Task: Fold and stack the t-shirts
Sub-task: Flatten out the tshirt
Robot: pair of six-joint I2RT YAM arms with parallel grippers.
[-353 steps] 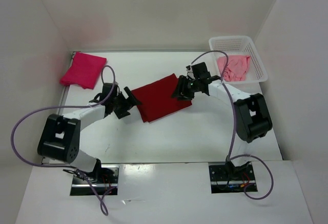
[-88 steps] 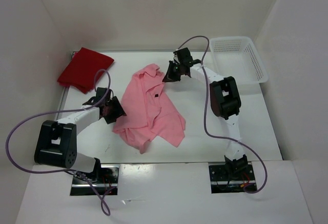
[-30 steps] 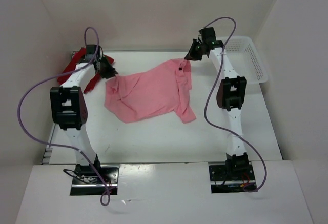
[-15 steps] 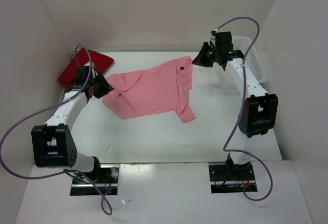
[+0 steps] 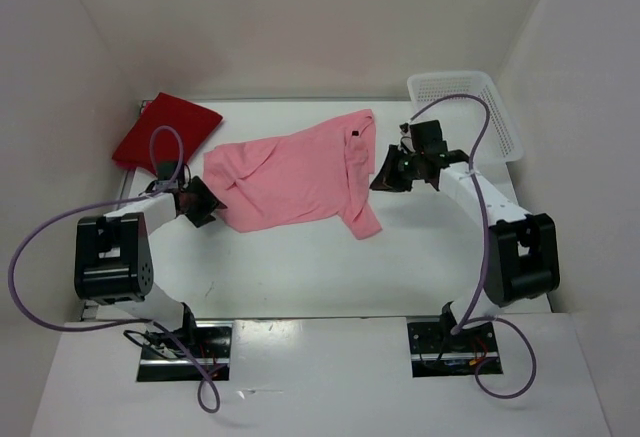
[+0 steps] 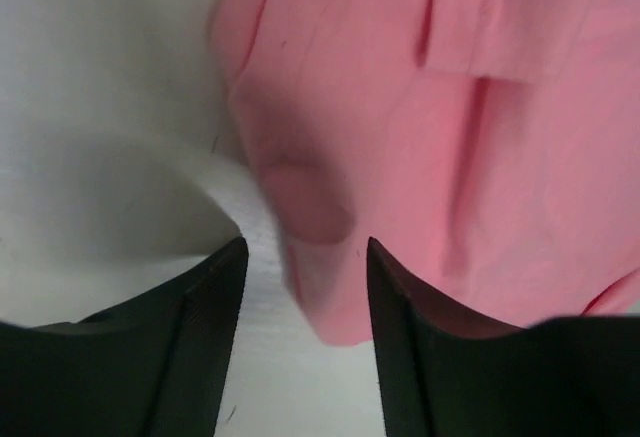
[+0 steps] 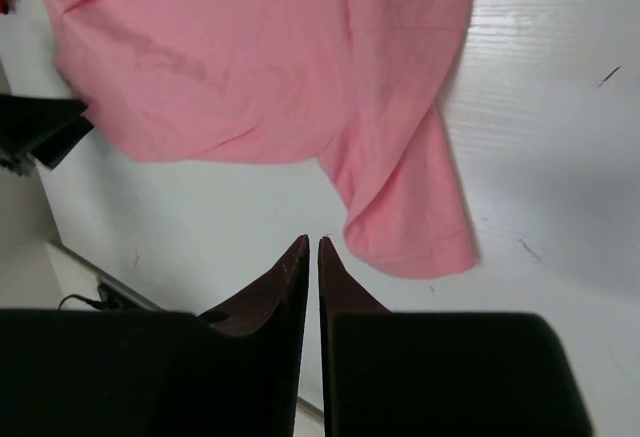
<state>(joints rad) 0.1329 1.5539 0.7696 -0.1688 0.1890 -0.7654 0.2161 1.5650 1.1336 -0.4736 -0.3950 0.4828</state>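
A light pink t-shirt lies spread out, a little crumpled, in the middle of the table. A folded dark red t-shirt rests at the back left corner. My left gripper is low at the pink shirt's left front edge. In the left wrist view it is open, with a corner of the shirt lying between the fingertips, ungripped. My right gripper hovers just right of the shirt. In the right wrist view it is shut on nothing, beside the sleeve.
A white mesh basket stands at the back right corner and looks empty. White walls close in the table on three sides. Bare tabletop stretches between the shirt and the arm bases.
Both arms have come down from the back of the table and let go of the pink shirt's far corners. The shirt now lies flat, and the left jaws have spread wider.
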